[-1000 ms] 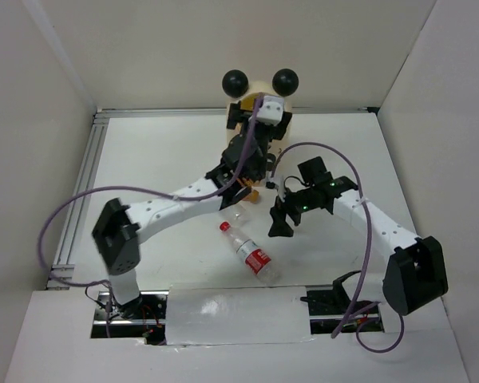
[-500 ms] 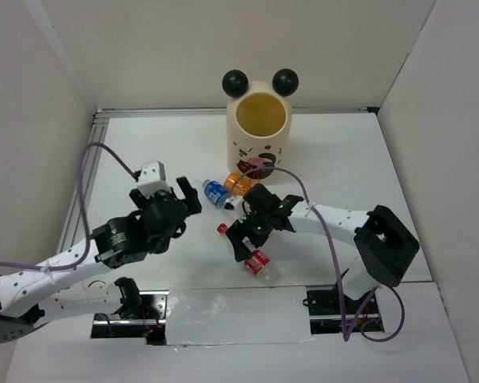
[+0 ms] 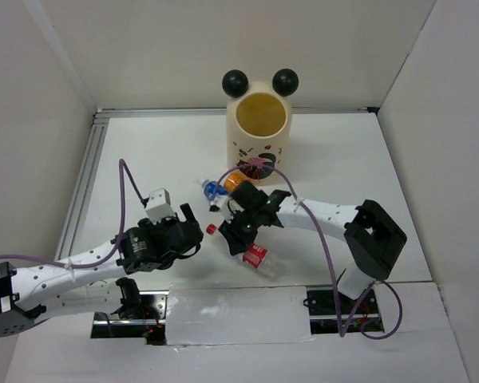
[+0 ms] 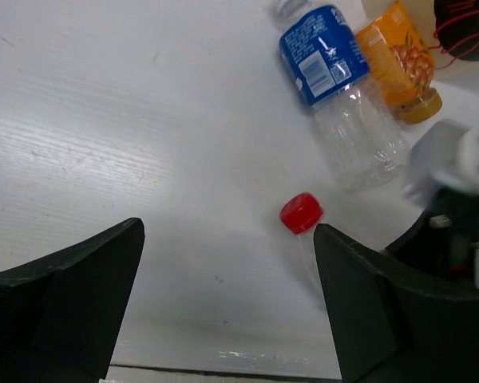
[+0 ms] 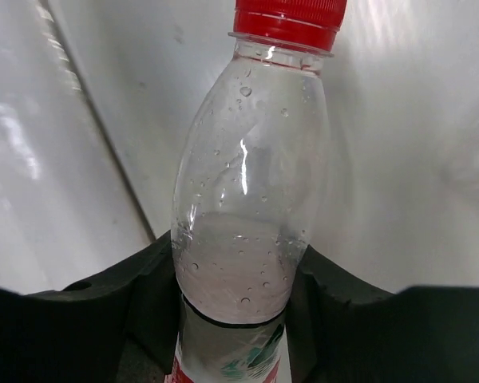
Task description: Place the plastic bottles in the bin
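Top cam overhead; wrist cams close, share red-cap bottle (image 5: 251, 199).

White table (image 3: 144, 152) on my feed, plain matte top. The bin (image 3: 259, 140) stands upright at the far middle. Right in front of it the blue-label bottle (image 4: 323, 56) and orange bottle (image 4: 391, 56) lie on their sides, next to each other. Closer to the arm bases the red-cap bottle (image 5: 251, 183) lies slanted, cap pointing left. Can't tell if it's fully down on the top tbh.

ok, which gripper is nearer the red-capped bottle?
Right. The right gripper is closed on the red-capped bottle, around its body; the left gripper stands open short of its cap, not touching.
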